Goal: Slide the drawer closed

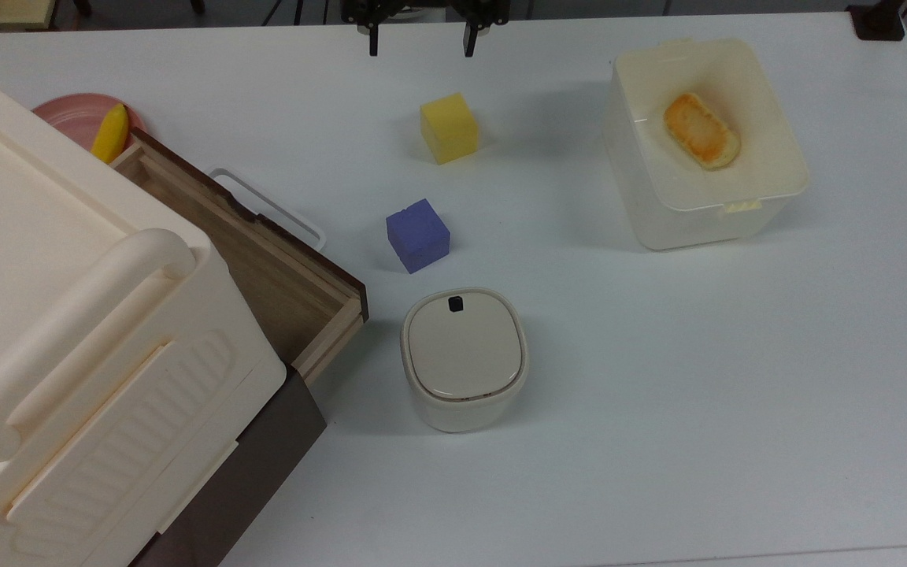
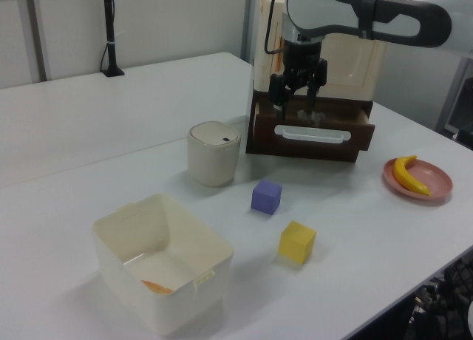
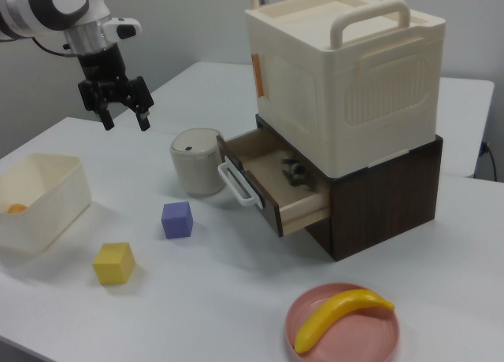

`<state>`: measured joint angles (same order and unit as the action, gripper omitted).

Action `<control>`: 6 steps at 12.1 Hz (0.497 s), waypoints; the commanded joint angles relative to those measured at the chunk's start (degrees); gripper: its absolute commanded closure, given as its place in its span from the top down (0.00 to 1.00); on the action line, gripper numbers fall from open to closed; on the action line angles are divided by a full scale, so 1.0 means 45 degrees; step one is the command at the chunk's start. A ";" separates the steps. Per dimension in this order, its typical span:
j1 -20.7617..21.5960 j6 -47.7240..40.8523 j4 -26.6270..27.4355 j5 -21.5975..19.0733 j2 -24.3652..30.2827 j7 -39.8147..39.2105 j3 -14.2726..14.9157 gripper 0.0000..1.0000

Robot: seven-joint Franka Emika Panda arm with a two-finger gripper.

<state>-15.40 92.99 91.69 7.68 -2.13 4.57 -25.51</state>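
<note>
Drawer point(image 3: 272, 185): pulled out of the dark cabinet point(image 3: 386, 197), white handle point(image 3: 236, 182) facing the blocks, a small dark item inside; not yet closed. Gripper point(image 3: 122, 114): fingers spread wide and empty, raised above the counter point(image 1: 658, 378), well apart from the handle, likely staging for a push

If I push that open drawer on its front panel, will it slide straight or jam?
The drawer looks like a rigid wooden tray, so it should not flex. Its white handle sits mid-panel; pushing near it probably keeps it straight, while a corner push might skew it. A small dark object inside may shift. The claw hangs open, away from it.
</note>
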 commanded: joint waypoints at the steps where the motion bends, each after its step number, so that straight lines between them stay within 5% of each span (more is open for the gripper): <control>1: 0.0529 -0.0117 -0.0083 0.0111 0.0180 -0.0097 0.0686 1.00; 3: 0.1602 -0.0117 -0.0083 0.0072 0.0219 -0.0097 0.1720 1.00; 6: 0.1645 -0.0136 -0.0063 0.0052 0.0219 -0.0097 0.1744 1.00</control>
<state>-9.54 92.99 91.59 7.68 -1.82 4.57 -19.06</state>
